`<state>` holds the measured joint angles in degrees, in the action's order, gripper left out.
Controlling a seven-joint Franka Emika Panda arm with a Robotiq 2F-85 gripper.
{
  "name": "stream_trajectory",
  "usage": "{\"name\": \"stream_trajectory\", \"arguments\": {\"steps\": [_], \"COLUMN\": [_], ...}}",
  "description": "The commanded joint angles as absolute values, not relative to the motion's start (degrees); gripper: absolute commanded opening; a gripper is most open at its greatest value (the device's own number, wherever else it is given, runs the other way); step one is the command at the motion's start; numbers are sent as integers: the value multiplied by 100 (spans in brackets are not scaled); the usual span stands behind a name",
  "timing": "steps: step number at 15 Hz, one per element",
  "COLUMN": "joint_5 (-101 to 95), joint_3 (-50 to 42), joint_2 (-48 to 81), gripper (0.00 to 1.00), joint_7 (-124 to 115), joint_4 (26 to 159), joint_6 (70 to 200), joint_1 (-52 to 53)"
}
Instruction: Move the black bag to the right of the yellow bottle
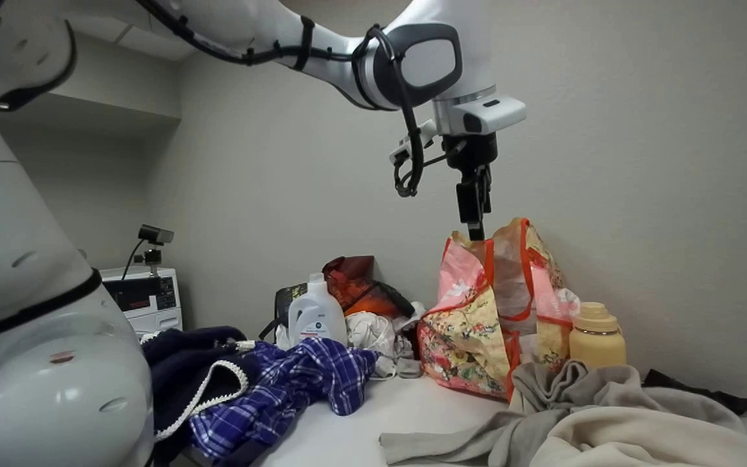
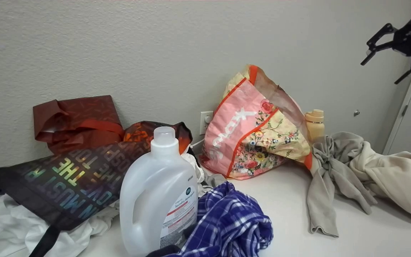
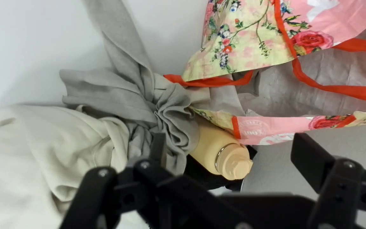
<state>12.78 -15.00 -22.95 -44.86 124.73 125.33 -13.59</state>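
Note:
The yellow bottle [image 1: 597, 340] stands beside the floral bag, its lower part behind grey cloth. It also shows in an exterior view [image 2: 314, 126] and in the wrist view [image 3: 213, 144]. A plain black fabric thing, seemingly the black bag [image 1: 717, 397], lies behind the grey cloth to the bottle's right, mostly hidden. In the wrist view, black fabric [image 3: 206, 177] shows just past the bottle. My gripper [image 1: 475, 232] hangs high above the table, over the floral bag's height. Its fingers are spread and empty in an exterior view [image 2: 381, 73] and in the wrist view [image 3: 233, 152].
The floral bag [image 1: 471, 344] stands tall beside the bottle. Grey and cream cloth [image 2: 341, 171] lies in front of the bottle. A white detergent jug [image 2: 155, 203], blue plaid cloth [image 2: 230, 217] and a dark printed bag [image 2: 70, 178] lie farther off. A wall stands behind.

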Motion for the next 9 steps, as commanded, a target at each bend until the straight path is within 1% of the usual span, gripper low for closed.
{"name": "stream_trajectory", "arguments": {"steps": [1, 9], "joint_5": [1124, 1007], "joint_3": [-1146, -771], "joint_2": [-2707, -2959], "gripper": [100, 100], "joint_7": [-4230, -4254], "joint_4": [13317, 14071], "joint_6": [13253, 13884], "joint_1": [-1573, -1729]}}
